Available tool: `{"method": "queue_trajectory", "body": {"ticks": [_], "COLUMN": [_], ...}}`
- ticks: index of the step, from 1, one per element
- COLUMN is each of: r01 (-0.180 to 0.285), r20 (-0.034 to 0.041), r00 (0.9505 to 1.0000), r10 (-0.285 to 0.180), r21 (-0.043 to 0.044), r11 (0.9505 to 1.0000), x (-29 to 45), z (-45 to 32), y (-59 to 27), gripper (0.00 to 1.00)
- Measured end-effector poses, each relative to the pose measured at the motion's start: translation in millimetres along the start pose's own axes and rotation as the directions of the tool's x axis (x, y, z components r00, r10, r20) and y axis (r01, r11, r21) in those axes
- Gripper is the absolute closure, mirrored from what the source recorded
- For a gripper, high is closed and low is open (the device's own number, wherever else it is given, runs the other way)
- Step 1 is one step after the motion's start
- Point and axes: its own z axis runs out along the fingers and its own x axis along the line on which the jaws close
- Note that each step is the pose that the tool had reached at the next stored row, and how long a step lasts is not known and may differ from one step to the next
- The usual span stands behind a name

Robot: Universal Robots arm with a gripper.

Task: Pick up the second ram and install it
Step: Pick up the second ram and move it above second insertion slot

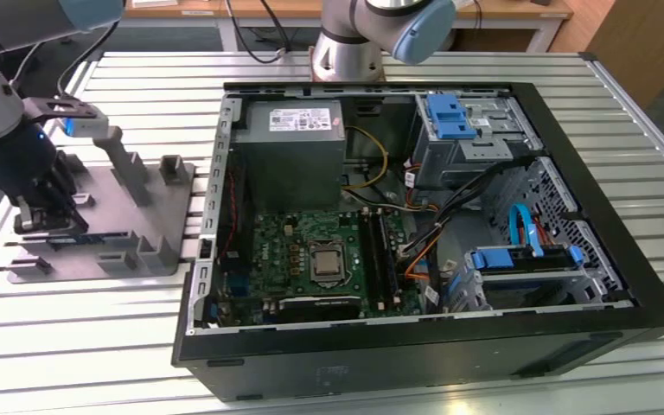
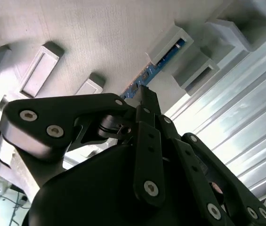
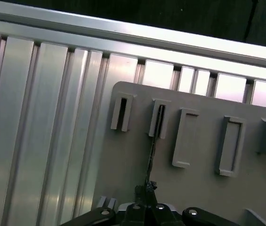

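Observation:
The second ram [image 2: 163, 61] is a thin blue-green strip standing on edge in the slots of the grey fixture [image 1: 136, 207] at the exterior view's left. In the first wrist view the ram [image 3: 152, 150] shows edge-on as a thin dark line running out of a slot. My gripper [image 1: 46, 220] is down on the fixture, over the middle of the strip. In both wrist views its black fingers [image 2: 148, 101] come together on the strip's edge, so the gripper [image 2: 145, 92] looks shut on the ram, which still sits in its slots. The gripper's tips [image 3: 147, 187] meet at the strip.
An open black computer case [image 1: 609, 285] lies beside the fixture, with the green motherboard [image 1: 297, 259] and its long dark memory slots [image 1: 375, 251] inside. The fixture carries upright posts [image 1: 124, 164]. Everything rests on a ribbed aluminium table [image 1: 79, 346].

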Motion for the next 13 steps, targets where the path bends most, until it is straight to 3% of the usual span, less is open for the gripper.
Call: {"method": "queue_trajectory", "body": {"ticks": [4,9,13], "r01": [-0.071,-0.151,-0.158], "r20": [-0.0011,-0.0024,-0.0025], "r00": [0.9975,0.9885,0.9875], "r10": [0.071,0.151,0.158], "r21": [-0.0021,-0.0043,-0.0046], "r11": [0.9975,0.9885,0.9875], "x": [0.0,-0.1,-0.1], "z": [0.7,1.5,1.5], "y": [0.0,0.1,0.0], "gripper": [0.90,0.90,0.90]}}
